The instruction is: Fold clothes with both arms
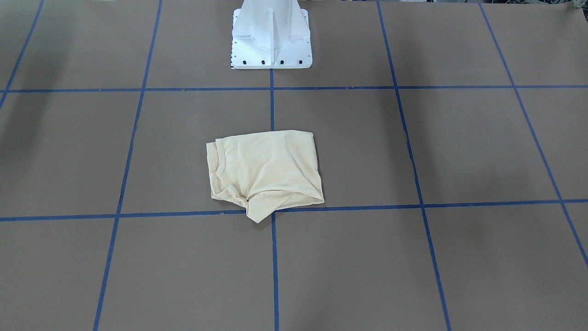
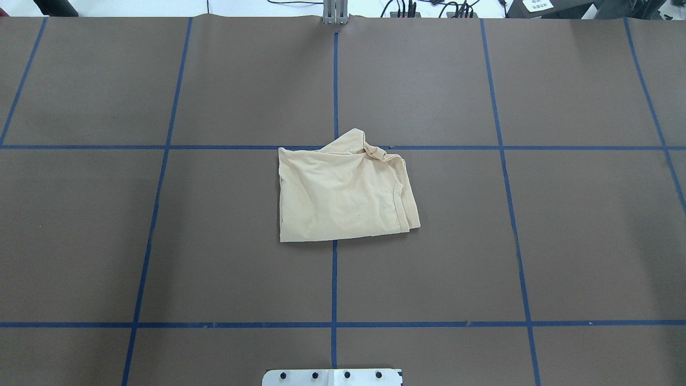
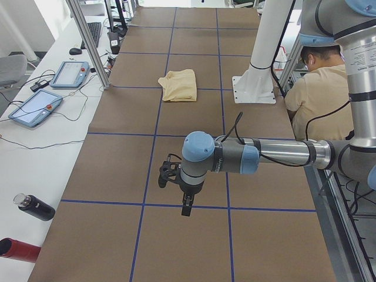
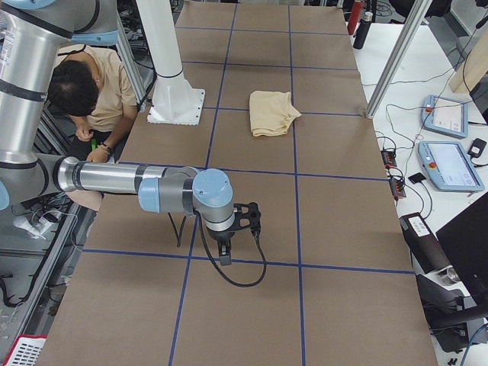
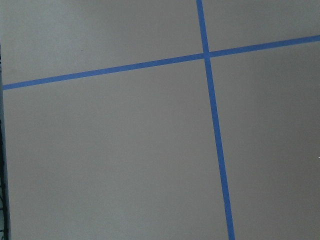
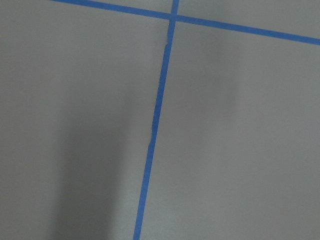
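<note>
The clothes (image 1: 266, 172) are one pale cream-yellow shirt lying in a folded, roughly square bundle at the middle of the brown table, with a small flap sticking out on the far side from the robot. The bundle also shows in the overhead view (image 2: 343, 190) and both side views (image 3: 179, 84) (image 4: 273, 112). Both arms hang far from it, over bare table toward the table's ends. My left gripper (image 3: 185, 208) and right gripper (image 4: 225, 255) point down; I cannot tell whether they are open or shut. The wrist views show only bare table and blue tape.
The white pedestal base (image 1: 271, 37) stands behind the shirt. A person (image 3: 320, 94) sits beside the table near the base. Teach pendants (image 3: 35, 107) (image 4: 450, 164) and bottles (image 3: 35, 207) lie on the side benches. Blue tape lines (image 2: 335, 268) grid the table.
</note>
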`<action>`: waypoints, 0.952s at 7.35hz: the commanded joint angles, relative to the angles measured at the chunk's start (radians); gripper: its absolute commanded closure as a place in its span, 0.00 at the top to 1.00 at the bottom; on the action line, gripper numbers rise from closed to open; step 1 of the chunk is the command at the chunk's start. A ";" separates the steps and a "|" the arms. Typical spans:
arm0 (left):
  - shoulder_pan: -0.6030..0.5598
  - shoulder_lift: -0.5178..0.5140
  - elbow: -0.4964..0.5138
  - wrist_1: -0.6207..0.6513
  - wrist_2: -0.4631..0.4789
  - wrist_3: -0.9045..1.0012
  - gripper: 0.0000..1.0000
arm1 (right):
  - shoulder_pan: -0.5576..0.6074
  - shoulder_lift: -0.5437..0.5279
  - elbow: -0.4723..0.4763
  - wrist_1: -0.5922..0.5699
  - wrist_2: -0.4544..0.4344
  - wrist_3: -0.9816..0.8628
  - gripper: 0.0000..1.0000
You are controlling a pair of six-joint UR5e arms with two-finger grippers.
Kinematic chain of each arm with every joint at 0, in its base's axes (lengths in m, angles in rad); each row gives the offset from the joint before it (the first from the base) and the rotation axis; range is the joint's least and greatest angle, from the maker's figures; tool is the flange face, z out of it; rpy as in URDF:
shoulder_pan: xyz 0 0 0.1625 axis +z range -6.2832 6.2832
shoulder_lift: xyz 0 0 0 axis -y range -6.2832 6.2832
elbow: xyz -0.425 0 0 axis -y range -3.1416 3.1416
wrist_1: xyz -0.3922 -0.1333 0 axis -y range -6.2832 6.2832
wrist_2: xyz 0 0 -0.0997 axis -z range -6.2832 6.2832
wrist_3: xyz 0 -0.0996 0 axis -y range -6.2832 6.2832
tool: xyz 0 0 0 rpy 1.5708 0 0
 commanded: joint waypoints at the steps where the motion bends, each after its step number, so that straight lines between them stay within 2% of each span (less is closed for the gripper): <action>1: 0.000 0.002 0.002 0.003 0.000 0.000 1.00 | 0.000 0.000 0.000 0.000 -0.001 0.002 1.00; 7: 0.000 0.000 0.014 0.003 0.000 0.000 1.00 | 0.000 0.000 0.001 0.000 0.002 0.003 1.00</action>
